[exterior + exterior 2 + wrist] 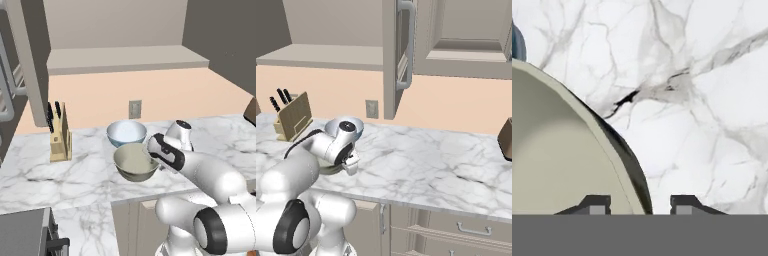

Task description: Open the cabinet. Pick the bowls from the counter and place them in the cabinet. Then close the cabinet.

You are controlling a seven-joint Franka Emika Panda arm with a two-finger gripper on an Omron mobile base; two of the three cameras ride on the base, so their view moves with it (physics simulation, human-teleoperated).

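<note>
On the white marble counter (30, 170) stand two bowls, touching or nearly so. The pale blue-white one (126, 132) is nearer the wall and the olive-beige one (135, 162) sits in front of it. My gripper (640, 202) points down at the olive bowl's (557, 160) right rim. One fingertip is inside the bowl and one outside, each with a small gap to the rim, so the gripper is open. In the right base view the gripper (351, 167) hides most of that bowl. The cabinet (125, 55) above stands open, its door (398, 50) swung out.
A knife block (60, 137) stands left of the bowls by the wall. A wall outlet (135, 108) is behind them. A brown appliance (505, 137) sits at the counter's far right. A stove corner (25, 232) is at lower left, and drawers (471, 230) are under the counter.
</note>
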